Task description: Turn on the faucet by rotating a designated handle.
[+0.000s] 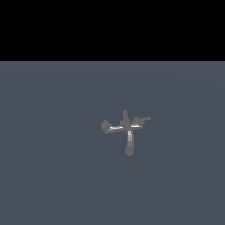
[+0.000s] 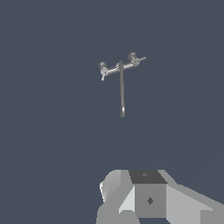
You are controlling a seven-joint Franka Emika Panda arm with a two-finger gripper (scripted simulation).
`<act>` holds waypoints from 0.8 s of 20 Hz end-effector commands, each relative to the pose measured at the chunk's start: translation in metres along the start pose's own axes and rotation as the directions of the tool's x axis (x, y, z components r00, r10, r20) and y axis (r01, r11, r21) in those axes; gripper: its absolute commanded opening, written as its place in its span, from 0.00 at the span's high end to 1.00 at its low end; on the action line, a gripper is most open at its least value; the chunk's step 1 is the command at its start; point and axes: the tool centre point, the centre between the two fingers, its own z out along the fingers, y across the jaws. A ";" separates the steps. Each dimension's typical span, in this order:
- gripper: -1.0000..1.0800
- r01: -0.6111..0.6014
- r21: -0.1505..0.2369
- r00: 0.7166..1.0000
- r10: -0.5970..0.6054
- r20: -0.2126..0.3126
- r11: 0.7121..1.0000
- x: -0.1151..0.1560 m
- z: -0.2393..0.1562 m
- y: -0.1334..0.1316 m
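The faucet (image 1: pixel 128 128) is a small grey cross-shaped fixture standing on the flat grey floor at the middle of the exterior view. It has a pale crossbar, a short upright post and a spout reaching toward the camera. The handle (image 1: pixel 143 119) sits at the crossbar's end on the exterior view's right, its thin pointed lever sticking out sideways. A handle with a short thin lever is at the other end. The wrist view shows the faucet (image 2: pixel 121 74) and the handle (image 2: pixel 135 58) from far above. Only part of my gripper (image 2: pixel 146 199) shows there, well away from the faucet. Its fingertips are out of view.
The grey floor (image 1: pixel 52 176) spreads around the faucet on every side. A black band fills the top of the exterior view. The arm does not show in the exterior view.
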 end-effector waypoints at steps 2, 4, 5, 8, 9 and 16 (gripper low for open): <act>1.00 -0.001 0.000 1.000 0.001 0.000 1.000 0.000 0.000 0.000; 1.00 -0.005 0.000 1.000 0.005 0.000 1.000 0.001 0.002 -0.001; 1.00 -0.010 0.000 1.000 0.010 0.000 1.000 0.002 0.003 -0.001; 1.00 -0.029 0.000 1.000 0.029 0.000 1.000 0.007 0.009 -0.003; 1.00 -0.038 0.000 0.999 0.038 0.000 0.999 0.009 0.012 -0.004; 1.00 -0.132 0.001 0.991 0.132 -0.001 0.991 0.032 0.043 -0.011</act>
